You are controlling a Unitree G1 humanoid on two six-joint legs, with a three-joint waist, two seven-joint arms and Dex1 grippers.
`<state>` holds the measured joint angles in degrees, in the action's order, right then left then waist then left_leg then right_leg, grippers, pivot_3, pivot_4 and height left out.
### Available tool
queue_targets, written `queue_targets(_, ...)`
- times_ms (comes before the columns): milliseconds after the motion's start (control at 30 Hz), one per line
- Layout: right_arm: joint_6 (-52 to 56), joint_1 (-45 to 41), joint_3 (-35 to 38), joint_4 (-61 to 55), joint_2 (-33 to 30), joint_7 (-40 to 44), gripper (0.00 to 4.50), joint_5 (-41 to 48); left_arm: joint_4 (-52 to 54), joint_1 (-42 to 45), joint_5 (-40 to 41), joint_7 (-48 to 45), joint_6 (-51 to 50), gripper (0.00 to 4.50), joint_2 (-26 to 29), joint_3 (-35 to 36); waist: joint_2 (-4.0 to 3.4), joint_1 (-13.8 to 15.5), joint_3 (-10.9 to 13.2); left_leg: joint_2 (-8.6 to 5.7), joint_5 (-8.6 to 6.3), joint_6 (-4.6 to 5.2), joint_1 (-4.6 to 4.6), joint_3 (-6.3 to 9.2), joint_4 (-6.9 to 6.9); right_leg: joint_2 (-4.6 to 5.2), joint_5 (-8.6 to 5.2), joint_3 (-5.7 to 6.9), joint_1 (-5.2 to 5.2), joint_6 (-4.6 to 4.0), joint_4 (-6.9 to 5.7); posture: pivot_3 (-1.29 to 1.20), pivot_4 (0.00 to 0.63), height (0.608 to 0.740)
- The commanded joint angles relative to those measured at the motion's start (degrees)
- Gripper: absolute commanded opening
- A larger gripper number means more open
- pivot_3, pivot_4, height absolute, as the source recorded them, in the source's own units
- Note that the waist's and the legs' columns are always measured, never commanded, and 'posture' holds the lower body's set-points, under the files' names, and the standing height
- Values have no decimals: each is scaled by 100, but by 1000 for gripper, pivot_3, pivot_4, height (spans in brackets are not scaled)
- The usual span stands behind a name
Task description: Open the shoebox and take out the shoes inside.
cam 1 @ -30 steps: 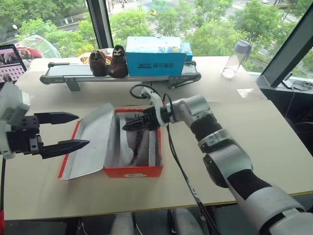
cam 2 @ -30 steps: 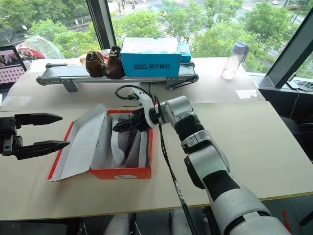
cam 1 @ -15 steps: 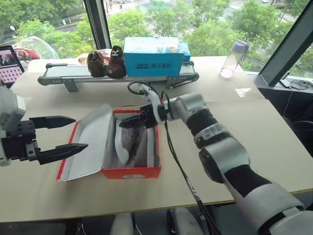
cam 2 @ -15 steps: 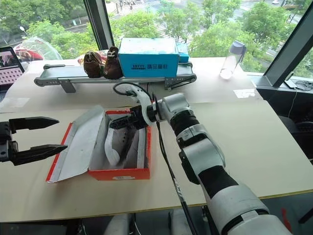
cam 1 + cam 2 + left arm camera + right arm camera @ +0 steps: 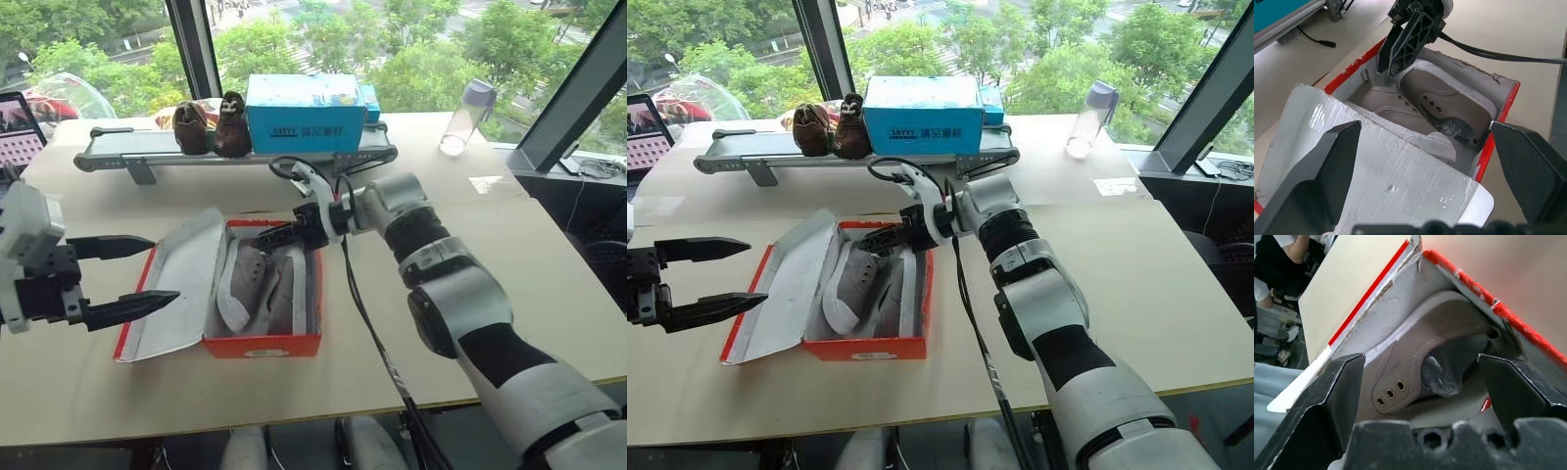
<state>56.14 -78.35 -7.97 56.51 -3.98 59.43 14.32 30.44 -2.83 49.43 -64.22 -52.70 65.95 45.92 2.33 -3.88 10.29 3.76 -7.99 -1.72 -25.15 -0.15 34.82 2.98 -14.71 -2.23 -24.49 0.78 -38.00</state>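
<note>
Hovering off to the left of everything, the left gripper [image 5: 125, 273] has its fingers spread wide, nothing in them. Next over, the shoebox [image 5: 263, 345] sits on the table [image 5: 549, 294], lid flopped open, the shoes [image 5: 257, 289] inside. The right gripper [image 5: 279, 238] hangs over its far end, fingers apart.

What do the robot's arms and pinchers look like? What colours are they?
The right arm is made of silvery-grey rounded shells with black bands at the joints, and a black cable runs along it. The right gripper has slim, pointed black jaws behind a white wrist piece. The left gripper has the same long black pointed jaws on a pale grey, boxy wrist.
</note>
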Motion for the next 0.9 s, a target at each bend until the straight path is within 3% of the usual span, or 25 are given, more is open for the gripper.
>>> queue_targets(33,-213,0,51,145,215,-70,4388,-61,15,-10,-70,21,122,4500,15,120,0,-2,0,0,0,0,0,0,0,0,0,0,0,0,0,0,150,740)
queue_targets(433,-862,-299,834,827,868,-754,4388,96,72,-126,-55,26,71,4500,35,281,-1,-24,0,2,-1,-2,0,0,-1,-1,0,1,0,0,1,0,150,740)
queue_targets(533,-869,-293,980,868,946,-848,3692,128,58,-89,-49,53,91,4500,49,228,-1,-19,0,4,-1,-2,0,0,-2,-2,1,0,-2,-1,0,0,150,740)
queue_targets(800,-437,-385,1299,482,755,-940,808,271,-100,-4,-114,4,218,4500,104,32,-1,-13,1,3,-2,-3,-1,0,-1,-1,1,1,-2,-1,1,0,150,740)
queue_targets(900,125,-420,1451,-101,554,-1018,19,470,-185,57,-139,-32,308,4500,128,-116,-1,-10,1,3,-2,-3,-1,0,-1,-1,1,1,-2,-1,1,0,150,740)
